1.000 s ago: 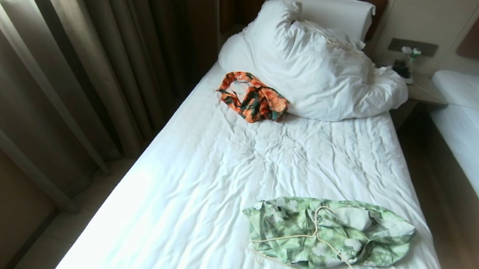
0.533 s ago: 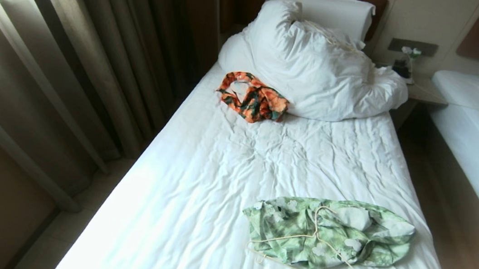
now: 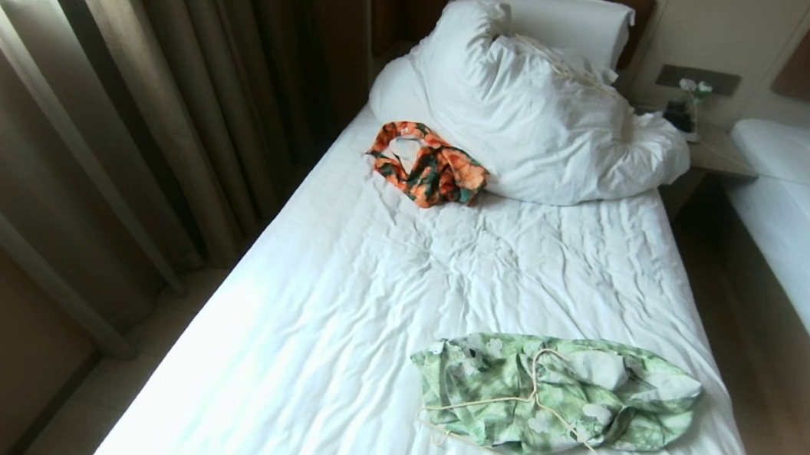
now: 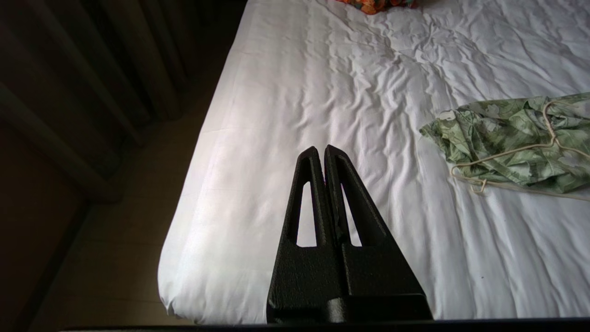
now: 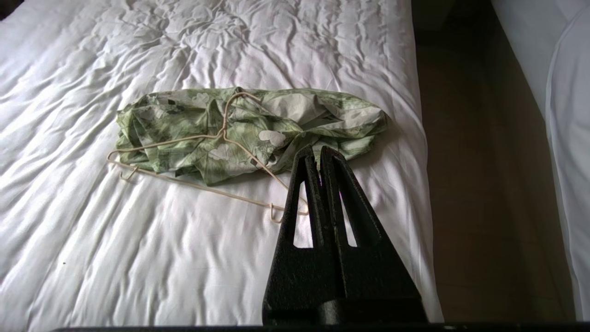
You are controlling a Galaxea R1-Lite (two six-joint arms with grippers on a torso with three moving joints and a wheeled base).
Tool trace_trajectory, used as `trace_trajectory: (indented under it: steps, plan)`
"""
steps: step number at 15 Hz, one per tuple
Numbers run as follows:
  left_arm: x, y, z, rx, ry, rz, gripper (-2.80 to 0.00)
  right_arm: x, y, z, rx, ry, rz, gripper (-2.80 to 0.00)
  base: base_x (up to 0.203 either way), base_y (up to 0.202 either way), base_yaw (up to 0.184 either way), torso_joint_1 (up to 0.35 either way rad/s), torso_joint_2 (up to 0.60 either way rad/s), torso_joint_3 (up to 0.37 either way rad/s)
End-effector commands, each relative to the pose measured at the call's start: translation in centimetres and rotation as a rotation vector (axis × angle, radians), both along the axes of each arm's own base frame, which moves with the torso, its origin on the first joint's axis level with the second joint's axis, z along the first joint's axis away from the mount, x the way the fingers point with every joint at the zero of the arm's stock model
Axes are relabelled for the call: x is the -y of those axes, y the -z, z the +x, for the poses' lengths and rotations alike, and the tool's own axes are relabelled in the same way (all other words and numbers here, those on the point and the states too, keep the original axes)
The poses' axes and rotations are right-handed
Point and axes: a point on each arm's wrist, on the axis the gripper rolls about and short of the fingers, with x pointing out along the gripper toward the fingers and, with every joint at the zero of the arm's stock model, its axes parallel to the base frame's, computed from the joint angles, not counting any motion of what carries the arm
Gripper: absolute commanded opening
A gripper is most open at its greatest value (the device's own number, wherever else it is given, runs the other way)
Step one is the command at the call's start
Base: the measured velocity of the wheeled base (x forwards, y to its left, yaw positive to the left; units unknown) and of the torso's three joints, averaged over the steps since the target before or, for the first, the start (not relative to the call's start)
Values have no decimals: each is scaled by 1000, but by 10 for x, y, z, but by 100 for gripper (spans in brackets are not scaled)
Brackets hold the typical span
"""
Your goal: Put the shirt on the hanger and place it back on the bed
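Nothing's changed since a second ago, so we're still parking both the left gripper (image 4: 321, 150) and right gripper (image 5: 315, 150) closed and empty, with the hanger (image 3: 531, 428) lying on the crumpled shirt (image 3: 555, 393) near the bed's (image 3: 333, 311) foot.

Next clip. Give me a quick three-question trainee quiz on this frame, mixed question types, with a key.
1. True or false: the hanger lies on top of the shirt.
2. The orange garment lies: A) beside the duvet B) on the floor C) on the neighbouring bed.
3. What state are the left gripper and right gripper in, and do they hold anything?

Key: 1 true; 2 A; 3 both shut, holding nothing, above the bed.
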Motion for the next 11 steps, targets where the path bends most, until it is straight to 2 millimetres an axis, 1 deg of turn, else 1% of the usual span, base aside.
trace_trajectory:
  steps: [1, 11]
  plan:
    - [0, 0, 0, -2, 0, 0, -280, 0, 0, 0, -3, 2, 6, -280, 0, 0, 0, 0, 0, 0]
    - [0, 0, 0, -2, 0, 0, -280, 0, 0, 0, -3, 20, 42, -280, 0, 0, 0, 0, 0, 0]
